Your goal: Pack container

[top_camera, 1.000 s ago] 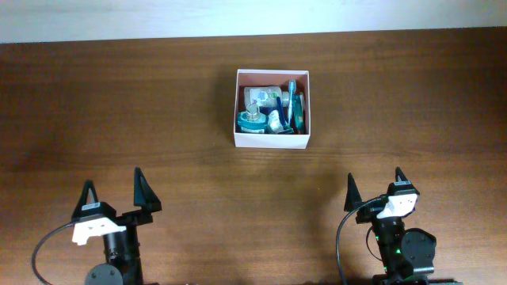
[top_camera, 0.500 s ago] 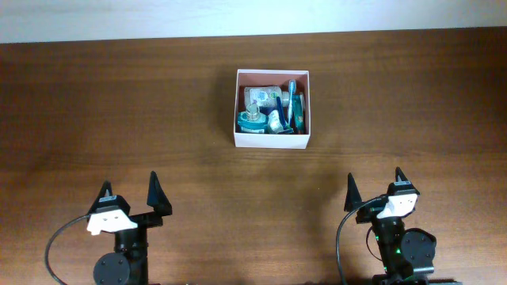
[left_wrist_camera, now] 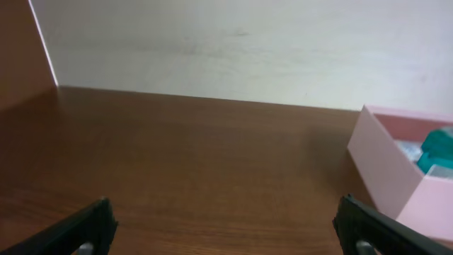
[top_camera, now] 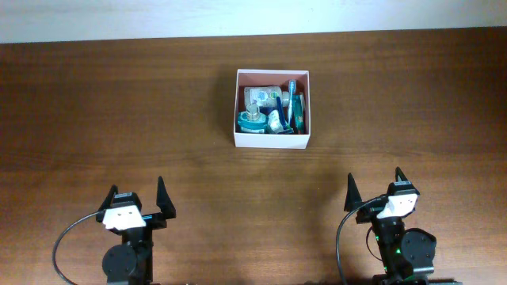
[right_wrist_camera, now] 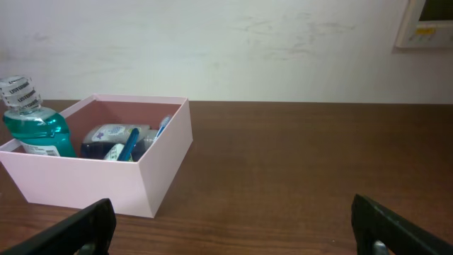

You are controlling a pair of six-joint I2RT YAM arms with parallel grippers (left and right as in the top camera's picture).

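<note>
The container [top_camera: 272, 142] is a square white-walled box with a pinkish inside at the table's far middle. It holds several toiletries, among them a teal mouthwash bottle [top_camera: 253, 120] and a blue toothbrush [top_camera: 295, 99]. It shows at the right edge of the left wrist view [left_wrist_camera: 396, 170] and at the left of the right wrist view [right_wrist_camera: 106, 185], where the mouthwash bottle [right_wrist_camera: 35, 127] stands upright. My left gripper [top_camera: 140, 199] is open and empty near the front left edge. My right gripper [top_camera: 374, 188] is open and empty near the front right edge. Both are far from the container.
The brown wooden table [top_camera: 119, 119] runs to a pale wall [right_wrist_camera: 233, 49] at the back. A white-framed panel with a dark screen sits on the wall at the right of the right wrist view.
The left arm has shifted right and turned slightly, and its fingers have drawn back toward the front edge. The right arm and the container have not moved.
</note>
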